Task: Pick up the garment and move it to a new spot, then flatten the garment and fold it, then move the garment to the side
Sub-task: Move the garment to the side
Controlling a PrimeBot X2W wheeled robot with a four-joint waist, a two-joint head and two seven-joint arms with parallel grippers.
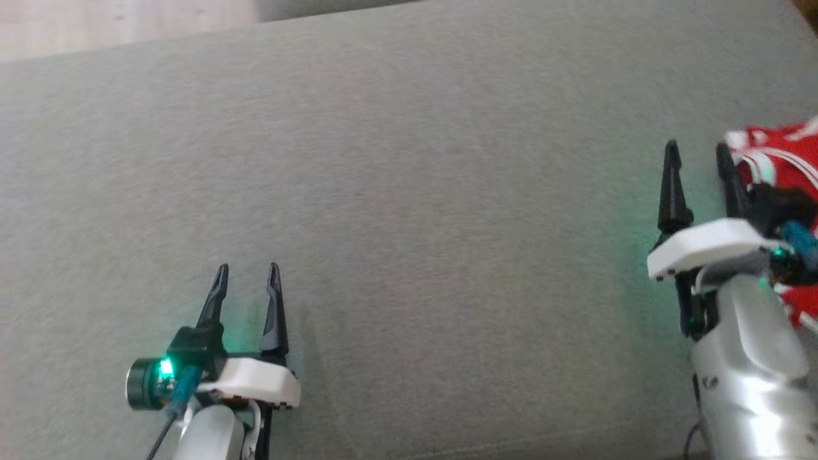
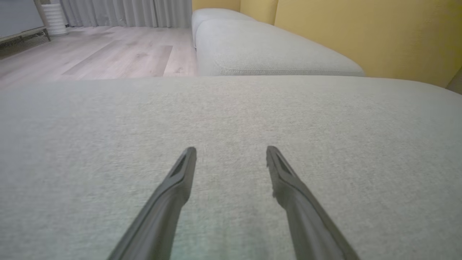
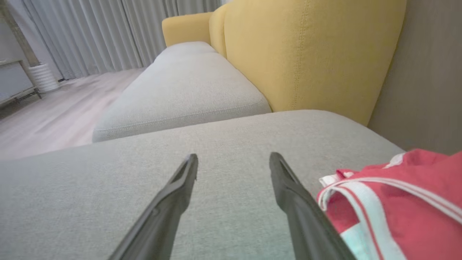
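Fabric of the garment [image 1: 781, 153] is lying gathered at the far right edge of the gray seat cushion [image 1: 409, 191], with red folds and white stripe trim stacked together; whether the stack is a neat fold cannot be told, since most of it is running out of frame. The right gripper [image 1: 696, 145] is hovering just beside it, jaws standing wide apart with nothing between them. In the right wrist view its outer finger [image 3: 305, 209] is running alongside the striped sleeve end, so close that contact cannot be ruled out. The left gripper [image 1: 248, 266] is sitting well apart over bare cushion, jaws likewise released and gripping nothing. By its look, the garment is behaving as a light, soft, limp item: a thin mesh knit that is likely sagging and stretching when lifted, draping rather than keeping shape. The open knit is probably giving the fingertips good friction, though a tip may be catching in the mesh. Hold points are judged best at the firmer doubled edges, namely the striped sleeve end nearest the right gripper or a shoulder seam, pinching through a fold rather than a single layer.
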